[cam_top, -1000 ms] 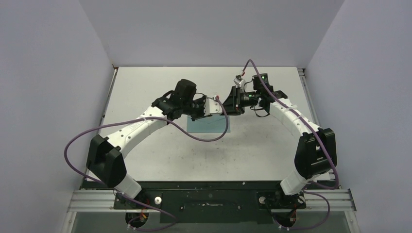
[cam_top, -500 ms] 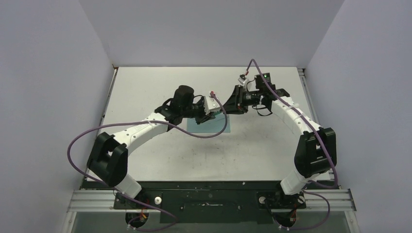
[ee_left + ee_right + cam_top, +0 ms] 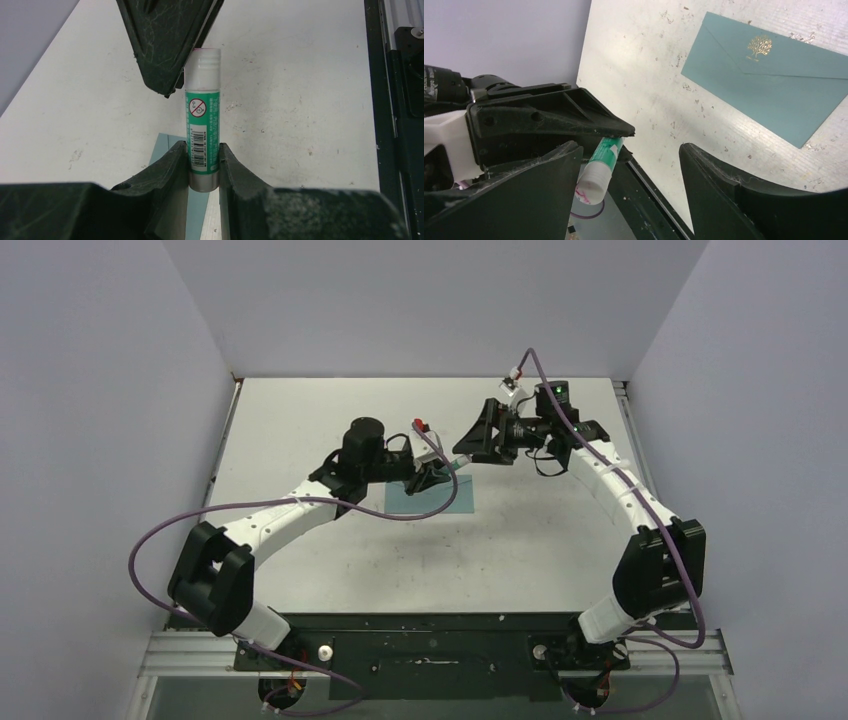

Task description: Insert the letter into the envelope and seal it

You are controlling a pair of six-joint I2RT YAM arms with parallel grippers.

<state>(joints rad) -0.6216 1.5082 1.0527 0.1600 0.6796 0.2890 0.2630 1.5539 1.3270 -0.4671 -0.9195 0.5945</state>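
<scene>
My left claw (image 3: 204, 156) grips the glue stick (image 3: 202, 120) by its base, its long axis aiming the white end into my wide-open, empty right claw (image 3: 630, 149), while the teal envelope (image 3: 774, 85) lies flat on the bench (image 3: 634, 50) below, letter not visible.

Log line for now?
left gripper: shut on glue tube | right gripper: open beside tube | envelope: flat on table | letter: unseen

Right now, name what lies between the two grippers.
A glue stick, held by the left gripper, white end inside the open right gripper; both wrist views show it.
</scene>
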